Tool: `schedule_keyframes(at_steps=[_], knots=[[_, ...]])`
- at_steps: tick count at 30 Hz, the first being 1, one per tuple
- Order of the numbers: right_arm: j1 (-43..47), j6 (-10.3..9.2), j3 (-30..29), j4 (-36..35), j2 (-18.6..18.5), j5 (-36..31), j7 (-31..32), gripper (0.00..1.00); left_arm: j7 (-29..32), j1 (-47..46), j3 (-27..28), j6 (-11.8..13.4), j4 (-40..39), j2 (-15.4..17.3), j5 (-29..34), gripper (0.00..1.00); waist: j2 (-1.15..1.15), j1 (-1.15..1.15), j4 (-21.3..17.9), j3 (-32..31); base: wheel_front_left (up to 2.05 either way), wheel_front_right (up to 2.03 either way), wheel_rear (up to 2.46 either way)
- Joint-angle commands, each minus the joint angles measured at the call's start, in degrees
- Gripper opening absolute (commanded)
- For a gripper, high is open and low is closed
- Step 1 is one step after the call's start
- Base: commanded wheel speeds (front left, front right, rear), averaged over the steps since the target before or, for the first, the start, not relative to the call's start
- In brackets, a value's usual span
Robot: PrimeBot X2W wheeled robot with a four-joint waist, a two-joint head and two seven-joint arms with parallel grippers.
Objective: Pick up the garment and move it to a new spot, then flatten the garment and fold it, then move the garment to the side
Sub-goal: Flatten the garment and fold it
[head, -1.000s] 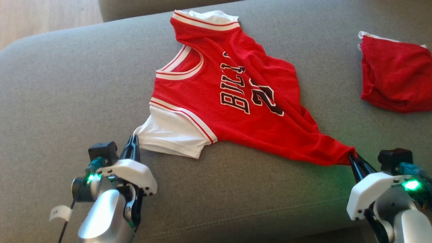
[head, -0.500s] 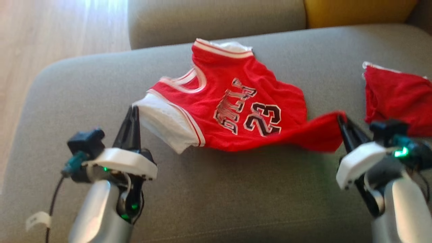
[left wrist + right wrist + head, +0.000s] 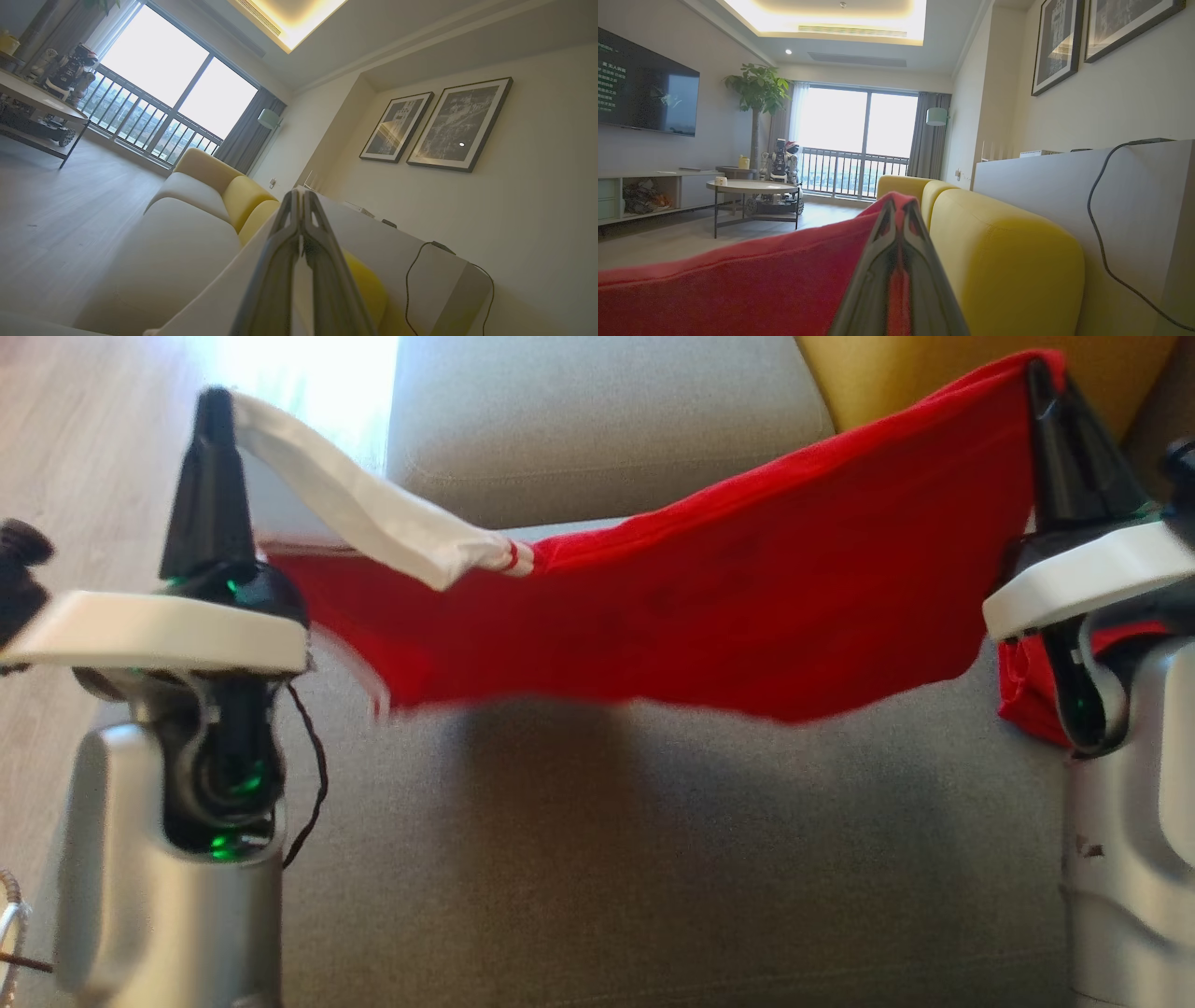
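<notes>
Garment, position: red jersey garment (image 3: 672, 625) slung in the air between both arms, clear of the grey sofa seat (image 3: 607, 859), with its shadow on the cushion below. It sags in the middle, high at the two ends. The lower edge is blurred.

Garment, handling: judged light and limp. It drapes in a hammock curve and holds no shape of its own. Thin knit, likely to slip or bunch if tension drops, but not fragile.

Where to hold: by the outer corners, as now. The left end is the white sleeve (image 3: 373, 523), the right end a corner of the red hem. Keeping the two holds wide apart should let it lay down flat. A hold nearer the middle would let it fold on itself.

Left pincer: left pincer (image 3: 213, 406) points upward over the wood floor (image 3: 75, 448) side, fingers pressed together on the tip of the white sleeve. In the left wrist view the fingers (image 3: 289, 219) meet with no gap showing.

Right pincer: right pincer (image 3: 1038, 378) raised high at the far right, in front of the yellow cushion (image 3: 887, 373), clamped on the red corner. In the right wrist view red cloth wraps the closed fingers (image 3: 882, 224) and shows between them.

Far right: second red cloth (image 3: 1022, 705) lies on the seat beside the right arm, apart from the hanging garment.

Risk, judged: the sleeve hold is only a small pinch of fabric.
</notes>
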Motion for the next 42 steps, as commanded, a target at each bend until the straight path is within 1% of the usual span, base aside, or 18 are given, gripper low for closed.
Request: schedule_keyframes(at_steps=[1,4,7,8,10,13,16,18,21,23,25,27,30,32,34,37,39,42], knots=[[-2.91,-0.02,1.09,-2.58,-0.11,-0.02,-0.11,0.00,0.86,-3.50,2.15,0.93,-3.73,0.78,-1.99,0.00,0.00,0.00,0.05,-0.46,0.00,0.00,0.00],[-3.05,-0.02,0.85,-4.31,-0.11,0.51,1.36,0.00,2.21,-4.10,2.42,3.77,-8.09,0.62,-6.30,0.00,0.00,0.00,-0.02,-0.82,0.00,0.00,0.00],[-3.24,-0.02,0.34,-5.72,-0.11,2.02,4.02,0.00,2.83,-5.12,2.99,7.47,-11.10,0.55,-9.90,0.00,0.00,0.00,-0.09,-0.41,0.00,0.00,0.00],[-3.52,-0.02,0.20,-5.99,-0.11,2.68,5.04,0.00,3.06,-5.61,3.16,8.72,-11.44,0.53,-10.60,0.00,0.00,0.00,-0.08,-0.03,0.00,0.00,0.00],[-4.45,-0.02,0.24,-6.07,-0.11,2.95,7.07,0.00,3.21,-7.03,3.41,10.60,-11.14,0.63,-9.87,0.00,0.00,0.00,-0.05,1.12,0.00,0.00,0.00],[-7.32,-0.02,0.71,-4.18,-0.11,3.11,10.33,0.00,4.64,-10.73,3.73,12.22,-8.29,0.80,-10.20,0.00,0.00,0.00,0.15,3.81,0.00,0.00,0.00],[-12.87,-0.02,1.32,0.55,-0.11,4.10,13.55,0.00,6.44,-17.07,5.23,14.01,-1.77,0.87,-12.38,0.00,0.00,0.00,0.39,7.70,0.00,0.00,0.00],[-19.01,-0.02,1.53,4.45,-0.11,4.22,15.50,0.00,7.16,-23.45,5.52,14.24,3.24,2.65,-11.75,0.00,0.00,0.00,0.52,12.32,0.00,0.00,0.00],[-30.99,-0.02,2.67,11.92,-0.19,2.22,16.08,0.00,7.18,-35.00,5.22,13.37,12.59,5.26,-10.33,0.00,0.00,0.00,0.65,19.73,0.00,0.00,0.00],[-40.11,-0.02,2.93,17.53,-0.47,0.48,13.70,0.00,5.28,-43.64,4.55,11.75,19.35,7.21,-8.26,0.00,0.00,0.00,0.83,24.13,0.00,0.00,0.00],[-49.31,-0.02,1.13,22.87,-0.51,-1.92,9.21,0.00,2.25,-52.28,4.18,9.89,25.96,8.18,-6.74,0.00,0.00,0.00,1.22,27.80,0.00,0.00,0.00],[-57.56,-0.02,-2.68,27.72,-0.42,-3.84,3.02,0.00,-1.98,-60.25,4.09,7.62,31.82,8.63,-5.55,0.00,0.00,0.00,1.76,30.45,0.00,0.00,0.00],[-66.01,-0.02,-8.93,34.23,-0.23,-6.74,-6.37,0.00,-8.55,-69.34,5.10,4.48,39.26,8.08,-5.56,0.00,0.00,0.00,2.74,32.90,0.00,0.00,0.00],[-68.95,-0.02,-10.68,39.29,-0.16,-6.53,-11.80,0.00,-12.16,-72.90,5.48,2.36,43.46,7.46,-5.71,0.00,0.00,0.00,3.46,33.57,0.00,0.00,0.00],[-70.04,-0.02,-10.29,44.24,-0.15,-5.22,-14.56,0.00,-13.94,-74.79,5.21,0.04,46.75,7.09,-5.43,0.00,0.00,0.00,4.04,34.19,0.00,0.00,0.00],[-68.43,-0.02,-9.05,50.09,-0.13,-3.87,-15.98,0.00,-15.08,-74.39,4.13,-3.52,50.52,6.49,-4.71,0.00,0.00,0.00,4.69,34.91,0.00,0.00,0.00],[-66.02,-0.02,-9.94,53.10,-0.13,-2.90,-16.25,0.00,-15.42,-72.85,3.16,-5.71,52.59,6.32,-4.04,0.00,0.00,0.00,5.13,35.12,0.00,0.00,0.00],[-62.05,-0.02,-11.24,55.75,-0.13,-1.51,-16.37,0.00,-15.71,-69.15,1.16,-7.95,55.17,6.02,-2.56,0.00,0.00,0.00,5.98,35.33,0.00,0.00,0.00]])
